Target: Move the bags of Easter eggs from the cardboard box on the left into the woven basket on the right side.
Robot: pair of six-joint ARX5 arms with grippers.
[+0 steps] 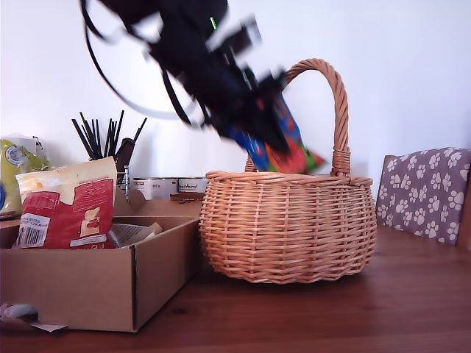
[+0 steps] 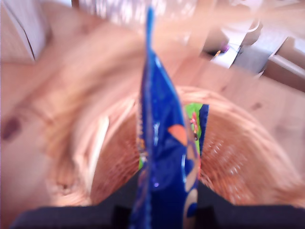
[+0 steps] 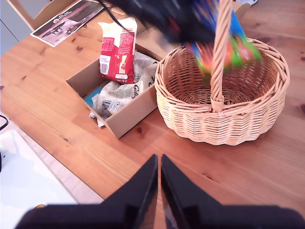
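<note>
Now my first gripper (image 1: pixel 274 140) pinches the blue bag (image 1: pixel 283 147) above the woven basket (image 1: pixel 287 228) rim; second gripper (image 3: pixel 158 167) jaws pressed together

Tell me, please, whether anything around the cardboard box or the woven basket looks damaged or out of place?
Only small things. The cardboard box has a torn white scrap hanging at its lower front corner on the exterior view's left. The red-and-cream bag stands propped above the rim rather than lying flat. The woven basket sits upright and intact.
</note>
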